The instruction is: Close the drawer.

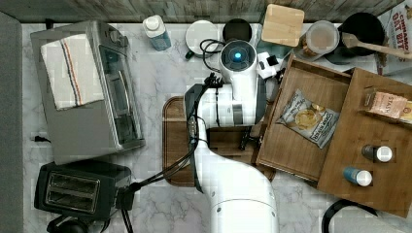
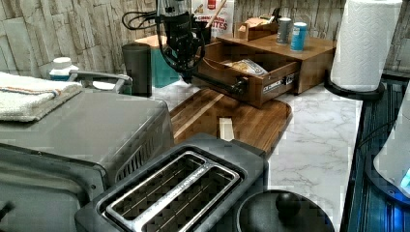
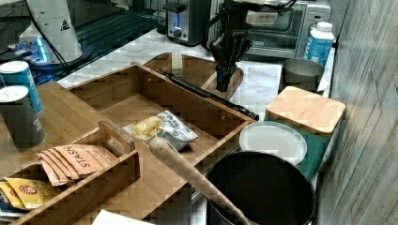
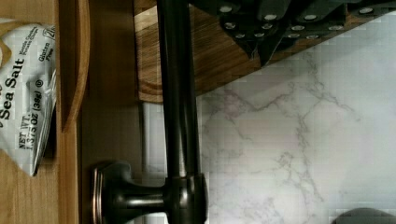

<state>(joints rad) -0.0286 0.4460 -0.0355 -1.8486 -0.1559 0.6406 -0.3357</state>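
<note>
The drawer (image 1: 291, 145) (image 3: 141, 101) stands pulled out from its wooden cabinet (image 1: 369, 136), with a bag of chips (image 1: 307, 118) (image 4: 23, 88) lying inside. A dark metal bar handle (image 4: 177, 93) (image 2: 217, 83) (image 3: 206, 93) runs along the drawer front (image 2: 270, 87). My gripper (image 2: 187, 75) (image 3: 223, 86) (image 4: 260, 51) hangs fingers down just outside the handle near one end of it, on the side away from the drawer. It looks shut, with nothing held. I cannot tell whether it touches the handle. In the top view the arm hides the gripper.
A darker serving board (image 1: 175, 141) (image 2: 241, 121) lies on the marble counter under the drawer front. Two small bottles (image 1: 376, 153) and tea packets (image 3: 70, 159) sit on the cabinet top. A toaster oven (image 1: 82, 92), toaster (image 1: 77, 187), paper towel roll (image 2: 362, 43) and black pot (image 3: 263, 187) stand around.
</note>
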